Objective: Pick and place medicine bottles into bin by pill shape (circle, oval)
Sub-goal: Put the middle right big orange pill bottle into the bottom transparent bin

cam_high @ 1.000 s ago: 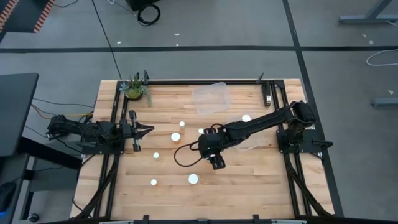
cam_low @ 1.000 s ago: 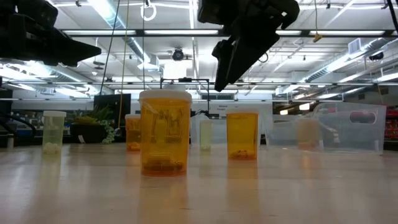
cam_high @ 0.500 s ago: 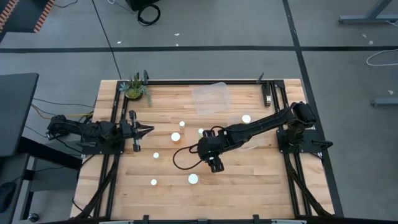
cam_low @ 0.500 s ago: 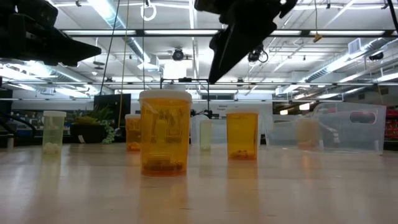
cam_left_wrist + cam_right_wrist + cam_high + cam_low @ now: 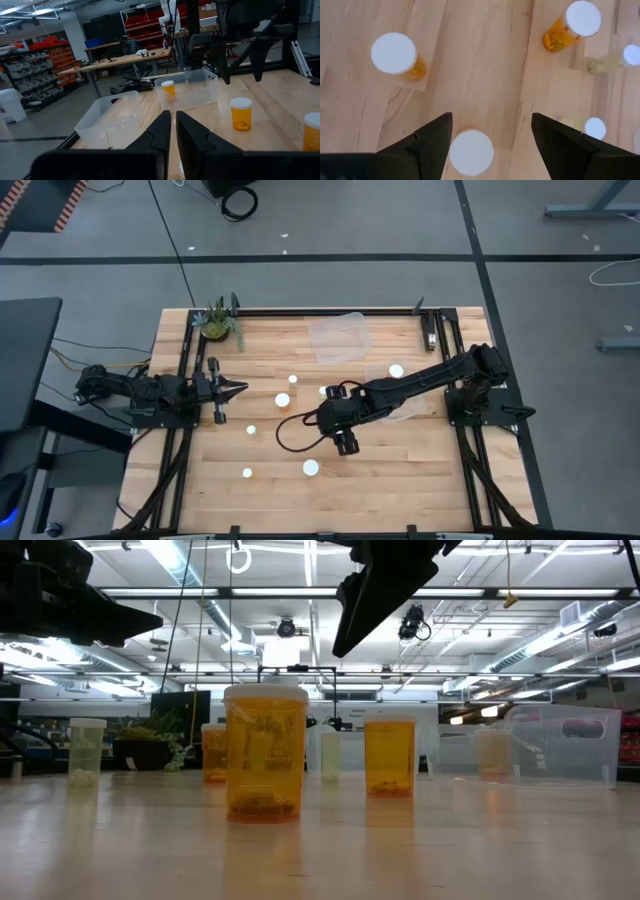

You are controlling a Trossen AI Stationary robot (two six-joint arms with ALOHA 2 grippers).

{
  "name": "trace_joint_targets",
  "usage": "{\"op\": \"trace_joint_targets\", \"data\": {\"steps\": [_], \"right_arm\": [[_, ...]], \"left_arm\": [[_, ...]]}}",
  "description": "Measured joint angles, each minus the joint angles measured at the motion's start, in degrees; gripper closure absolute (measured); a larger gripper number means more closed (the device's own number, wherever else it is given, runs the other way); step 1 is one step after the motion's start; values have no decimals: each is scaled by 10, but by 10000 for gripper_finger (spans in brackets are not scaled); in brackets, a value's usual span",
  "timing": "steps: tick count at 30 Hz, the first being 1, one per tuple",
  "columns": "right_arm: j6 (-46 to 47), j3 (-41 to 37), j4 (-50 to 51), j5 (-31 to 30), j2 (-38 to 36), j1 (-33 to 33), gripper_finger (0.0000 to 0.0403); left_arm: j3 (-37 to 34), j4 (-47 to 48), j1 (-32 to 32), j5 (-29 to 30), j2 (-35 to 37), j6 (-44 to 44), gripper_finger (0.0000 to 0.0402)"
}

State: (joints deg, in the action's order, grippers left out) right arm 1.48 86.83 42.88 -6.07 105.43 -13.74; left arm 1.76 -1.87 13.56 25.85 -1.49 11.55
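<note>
Two grippers show over the wooden table (image 5: 400, 470). Nearest the front edge stand two medicine bottles, seen from above as white caps: one at the front centre (image 5: 311, 468) and a smaller one to its left (image 5: 247, 473). Just behind the centre one hangs the right gripper (image 5: 345, 443), pointing down at a slant with its fingers (image 5: 432, 137) spread wide and holding nothing. In its wrist view a white cap (image 5: 471, 152) lies directly between the fingers, with two more amber bottles (image 5: 395, 55) (image 5: 572, 26) farther off. At table height the front bottle (image 5: 264, 752) looms large and amber, the dark gripper above it. Farther back, more caps dot the middle of the table (image 5: 283, 399). The left gripper (image 5: 238, 388) waits at the left side, its fingers (image 5: 160, 132) nearly closed and empty. Beyond it sit two clear bins; the one on the right (image 5: 400, 395) holds a bottle (image 5: 396, 370), the far one (image 5: 338, 337) is at the back edge. A small plant (image 5: 217, 323) stands in the back left corner.
</note>
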Motion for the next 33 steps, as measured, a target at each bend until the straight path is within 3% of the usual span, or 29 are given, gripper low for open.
{"op": "trace_joint_targets", "data": {"steps": [13, 33], "right_arm": [[-34, 0, -6, 8, 51, 0, 123], [-71, -53, -30, 16, 56, -7, 123]], "left_arm": [[0, 0, 0, 0, 0, 0, 369], [0, 0, 0, 0, 0, 0, 366]]}}
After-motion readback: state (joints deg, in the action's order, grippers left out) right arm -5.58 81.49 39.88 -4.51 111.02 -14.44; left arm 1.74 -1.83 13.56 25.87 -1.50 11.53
